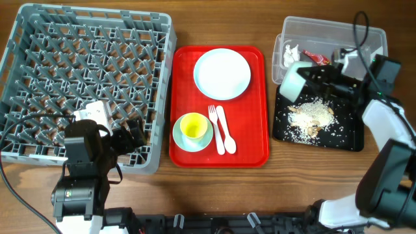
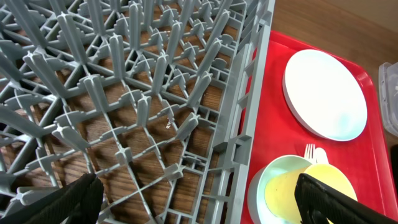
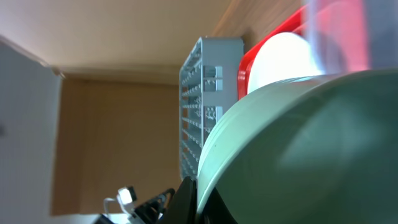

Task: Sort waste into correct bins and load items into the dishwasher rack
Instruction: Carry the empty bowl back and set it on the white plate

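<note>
Clasping bowl [image 1: 291,81], apparently: right hand [image 1: 308,77] above scraps [image 1: 311,116].

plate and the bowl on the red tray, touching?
Apart. Overhead view shows a strip of bare red tray between the white plate and the bowl; the left wrist view shows the same gap.

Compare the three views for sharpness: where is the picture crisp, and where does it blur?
Overhead: evenly lit, crisp throughout. Left wrist: dishwasher rack sharp, black fingers at the bottom edge slightly soft. Right wrist: the mint bowl, close to the lens, is badly blurred; the rack behind is clearer.
</note>
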Tool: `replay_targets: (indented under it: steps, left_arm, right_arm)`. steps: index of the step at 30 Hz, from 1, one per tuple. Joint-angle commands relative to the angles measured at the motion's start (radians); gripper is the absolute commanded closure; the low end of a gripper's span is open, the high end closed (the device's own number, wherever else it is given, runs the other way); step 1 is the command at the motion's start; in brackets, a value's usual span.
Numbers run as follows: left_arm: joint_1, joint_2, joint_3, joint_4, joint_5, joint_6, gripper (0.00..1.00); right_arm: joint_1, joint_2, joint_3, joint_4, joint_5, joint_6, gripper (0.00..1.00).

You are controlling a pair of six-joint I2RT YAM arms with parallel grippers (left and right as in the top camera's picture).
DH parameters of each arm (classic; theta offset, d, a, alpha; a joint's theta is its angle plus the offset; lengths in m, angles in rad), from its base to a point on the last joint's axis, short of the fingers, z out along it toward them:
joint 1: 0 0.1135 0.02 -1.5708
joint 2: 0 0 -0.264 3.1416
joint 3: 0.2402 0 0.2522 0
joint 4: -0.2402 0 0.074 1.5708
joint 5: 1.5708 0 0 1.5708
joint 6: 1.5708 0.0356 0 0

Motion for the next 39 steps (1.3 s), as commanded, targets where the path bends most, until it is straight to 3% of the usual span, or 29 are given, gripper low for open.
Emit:
replay_targets:
  steps: [1,8,19,23,27,39]
  left_arm:
    - [-0.006,-0.003,0.019,0.003,-0.013,0.016,0.0]
    - [-0.006,-0.003,0.019,0.003,-0.013,0.016,0.0]
    - [-0.006,-0.003,0.019,0.003,-0.013,0.016,0.0]
    - [-0.006,-0.003,0.019,0.003,-0.013,0.016,0.0]
    - [-0.006,-0.003,0.019,0.003,-0.013,0.016,0.0]
    - [-0.006,-0.003,0.019,0.003,-0.013,0.016,0.0]
  right_arm:
    - [0.087,-0.117,-0.002,-0.005,0.103,-0.047,0.96]
    - [0.268,-0.233,0.018,-0.123,0.399,-0.109,0.96]
    - [0.576,-0.24,0.108,-0.342,1.021,-0.484,0.96]
    - [0.683,-0.239,0.134,-0.306,1.207,-0.678,0.96]
    - [0.769,-0.228,0.134,-0.22,1.224,-0.871,0.96]
    - [0.869,0.008,0.134,0.011,1.218,-0.884,0.95]
